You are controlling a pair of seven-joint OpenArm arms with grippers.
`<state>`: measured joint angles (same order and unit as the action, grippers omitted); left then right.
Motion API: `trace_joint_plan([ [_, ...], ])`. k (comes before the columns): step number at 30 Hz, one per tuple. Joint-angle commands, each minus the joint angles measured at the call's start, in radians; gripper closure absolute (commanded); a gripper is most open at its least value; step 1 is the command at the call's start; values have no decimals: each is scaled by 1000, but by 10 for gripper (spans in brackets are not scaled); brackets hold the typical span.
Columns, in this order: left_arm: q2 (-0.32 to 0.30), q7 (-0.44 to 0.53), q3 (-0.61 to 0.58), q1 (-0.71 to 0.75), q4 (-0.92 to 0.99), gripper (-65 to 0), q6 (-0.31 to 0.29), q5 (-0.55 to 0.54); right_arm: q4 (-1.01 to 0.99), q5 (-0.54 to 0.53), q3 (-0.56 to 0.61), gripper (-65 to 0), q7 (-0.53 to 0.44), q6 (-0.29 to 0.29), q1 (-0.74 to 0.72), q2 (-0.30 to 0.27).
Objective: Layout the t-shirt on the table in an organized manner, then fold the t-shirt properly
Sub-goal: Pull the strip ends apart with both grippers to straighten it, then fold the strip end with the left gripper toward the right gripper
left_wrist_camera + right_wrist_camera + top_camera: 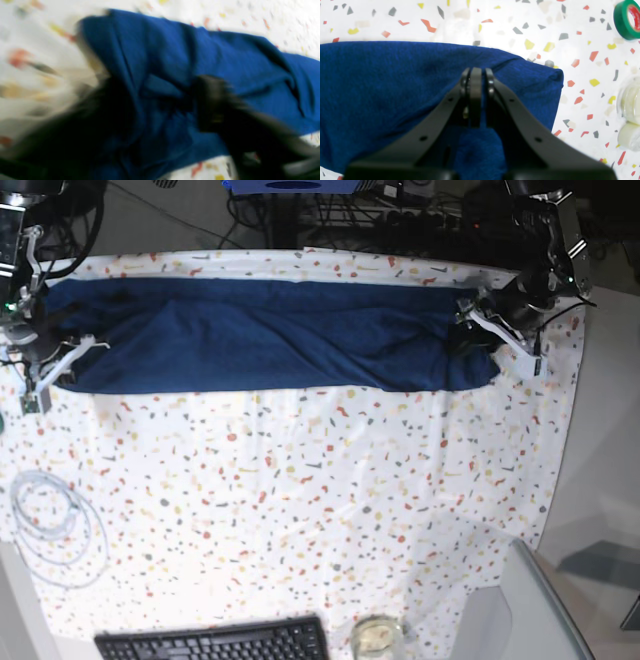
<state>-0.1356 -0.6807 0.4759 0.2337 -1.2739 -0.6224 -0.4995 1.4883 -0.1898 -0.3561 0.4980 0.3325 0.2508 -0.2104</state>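
Right wrist view: right gripper pressed shut on a pinch of t-shirt, dark fingers side by side with blue cloth bunched between and below them.
Cloth near that grip: smooth, one straight edge running along the top, a rounded corner off to the right.
Beyond that corner: speckled table, a green tape roll at the top right edge, pale round containers at the right edge, all apart from the cloth.
Left wrist view: heavily blurred; left gripper low over creased folds of the t-shirt, one dark finger lying on the cloth, the other a dark smear at lower left.
Left grip: not yet clamped on fabric, fingers still apart and closing.
Base view, left gripper: at the right end of the t-shirt, on the cloth's edge.
Base view, right gripper: at the left end of the t-shirt.
T-shirt position: stretched as a long dark blue band across the far side of the table, between the two arms, wrinkled along its middle.
Near side of table: coiled white cable at left, black keyboard at the front edge, a small glass jar just beside it.
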Motion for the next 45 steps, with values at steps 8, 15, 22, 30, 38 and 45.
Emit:
trace_joint_plan([
  [8, -2, -44, -15, 0, 33, 0, -7, 17, 16, -4, -7, -26, -20, 0, -3, -14],
  [15, -28, -44, 151, -3, -6, 0, -7, 23, 19, -4, -5, -26, -20, 0, 11, -10],
  [22, -57, -44, 168, 54, -158, 0, -1, 26, 19, -4, -5, -26, -20, 0, 11, 9],
  [30, -6, -49, 31, 163, -401, 0, 22, 28, 19, -4, -5, -26, -20, 0, 11, 9],
  [38, -6, -43, -277, 178, -474, 0, 204, 28, 19, -4, -5, -26, -20, 0, 11, 6],
  [45, 0, -43, -509, 88, -453, 0, 336, 25, 19, -4, -7, -26, -20, 0, 11, 2],
])
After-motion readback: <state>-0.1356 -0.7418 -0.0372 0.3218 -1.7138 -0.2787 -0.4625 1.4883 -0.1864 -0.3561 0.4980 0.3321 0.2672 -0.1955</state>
